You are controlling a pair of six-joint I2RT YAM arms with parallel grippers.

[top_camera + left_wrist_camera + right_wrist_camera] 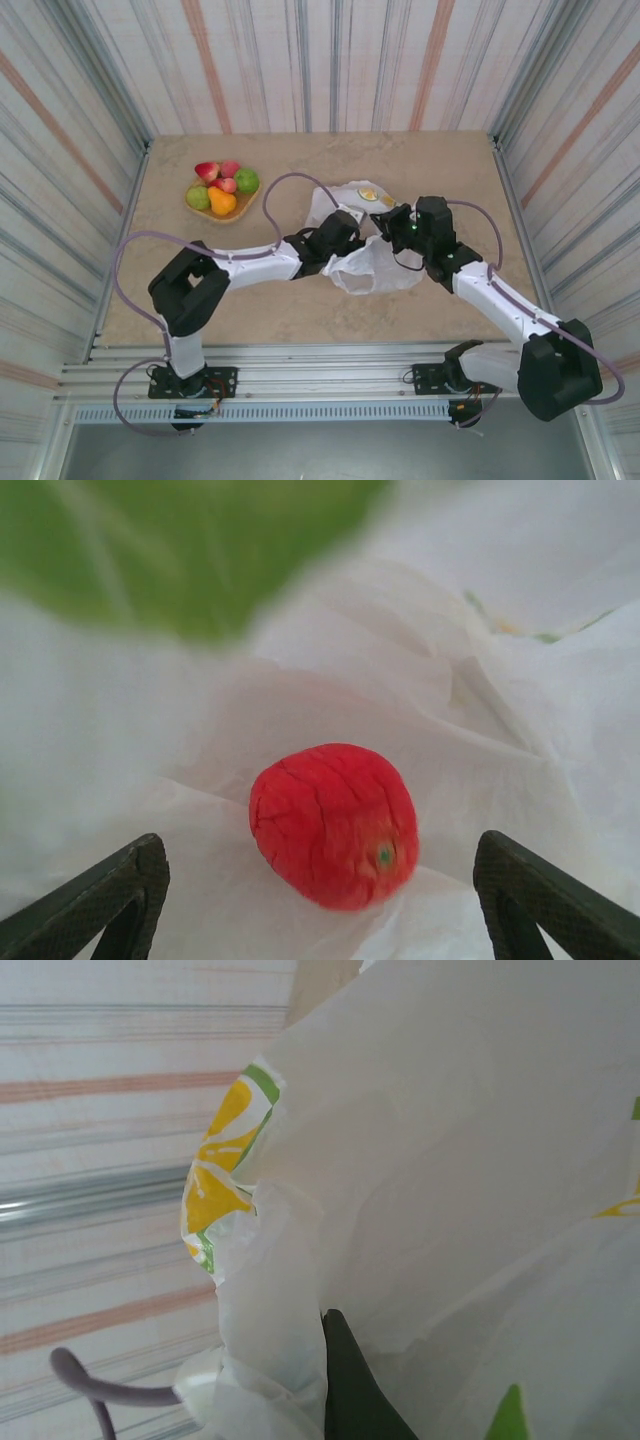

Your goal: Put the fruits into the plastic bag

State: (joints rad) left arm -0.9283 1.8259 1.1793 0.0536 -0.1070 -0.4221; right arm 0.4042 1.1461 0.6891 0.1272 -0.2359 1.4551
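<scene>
You are looking at a tan woven tray (243, 211) sitting in the upper left of the beige, stone-patterned table (300, 310), near its far left corner. Striped wall panels (300, 60) in grey, white and salmon are enclosing the table on 3 sides. A slotted metal rail (330, 360) is running across the lower frame along the table's near edge. In the right wrist view, the same striping (100, 1080) is showing at the left.
</scene>
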